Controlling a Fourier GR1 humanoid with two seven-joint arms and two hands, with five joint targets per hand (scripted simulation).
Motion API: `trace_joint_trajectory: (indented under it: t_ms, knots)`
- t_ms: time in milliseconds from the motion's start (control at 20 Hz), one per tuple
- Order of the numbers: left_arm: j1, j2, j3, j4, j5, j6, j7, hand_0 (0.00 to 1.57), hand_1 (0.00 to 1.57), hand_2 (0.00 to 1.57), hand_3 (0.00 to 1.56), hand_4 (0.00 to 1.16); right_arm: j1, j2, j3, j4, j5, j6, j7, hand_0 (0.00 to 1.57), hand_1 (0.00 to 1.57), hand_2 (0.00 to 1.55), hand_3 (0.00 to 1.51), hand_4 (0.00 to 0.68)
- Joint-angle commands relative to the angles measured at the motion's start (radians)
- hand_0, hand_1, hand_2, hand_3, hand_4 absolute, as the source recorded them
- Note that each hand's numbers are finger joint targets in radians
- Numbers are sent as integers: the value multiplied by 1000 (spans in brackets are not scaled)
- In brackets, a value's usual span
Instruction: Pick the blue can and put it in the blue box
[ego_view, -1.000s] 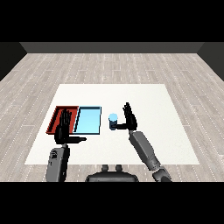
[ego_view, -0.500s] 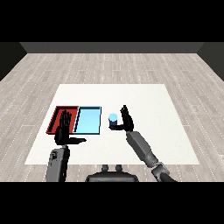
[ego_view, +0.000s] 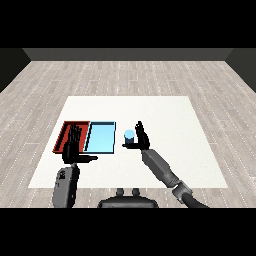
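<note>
The blue can (ego_view: 129, 135) stands upright on the white table just right of the light blue tray (ego_view: 100, 138). My right hand (ego_view: 142, 137) is right up against the can's right side. Its fingers point up, fairly straight, and its thumb reaches left in front of the can's base, so the hand is open. I cannot tell whether the palm touches the can. My left hand (ego_view: 72, 148) is open with straight fingers, held over the front part of the red tray (ego_view: 64, 134), its thumb pointing right.
The red and light blue trays lie side by side at the table's left middle, and nothing shows inside the blue one. White table (ego_view: 175, 125) stretches to the right of and behind the can.
My right hand has moved left and closed the gap to the can, and its thumb now lies in front of the can's base. The can and my left hand have not moved.
</note>
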Motion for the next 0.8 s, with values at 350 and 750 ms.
trace_joint_trajectory:
  t_ms: [350,750]
  knots:
    - [23,-24,-19,-24,-23,21,-18,0,0,0,0,0,-49,0,34,85,-73,38,9,0,0,0,0,0]
    - [41,-2,14,-5,11,-19,-44,0,0,0,0,0,-110,0,175,191,-233,13,-69,0,0,0,0,0]
